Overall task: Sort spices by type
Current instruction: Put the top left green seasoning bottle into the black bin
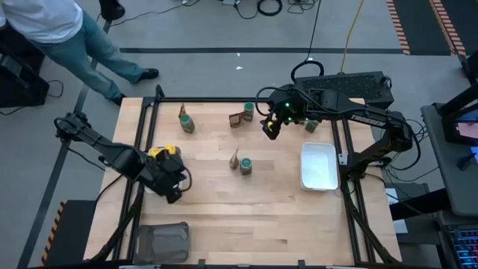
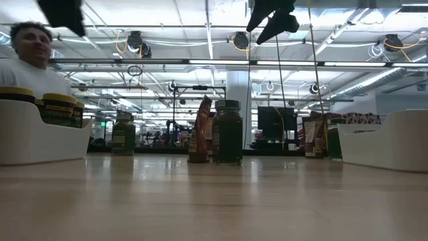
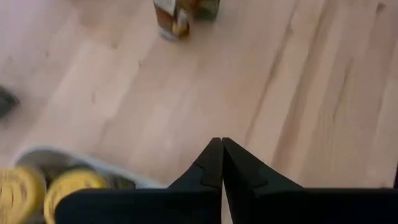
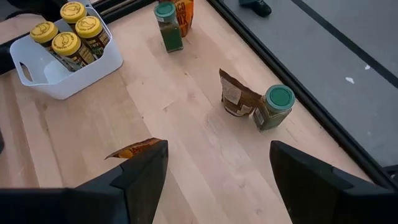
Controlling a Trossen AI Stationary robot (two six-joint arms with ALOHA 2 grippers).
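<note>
Left gripper [image 3: 221, 163] hangs closed, empty, above the table [image 3: 186, 93].

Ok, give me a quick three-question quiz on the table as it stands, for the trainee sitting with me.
1. True or false: the left claw is open.
2. Multiple choice: the jars in the white tray by the left arm have lids of which colour? A green, B yellow, C red.
3. Fill in: the green-lidded jar at the table's middle stands beside a brown-orange ___.

Key: 1 false, it is shut. 2 B. 3 packet.
</note>
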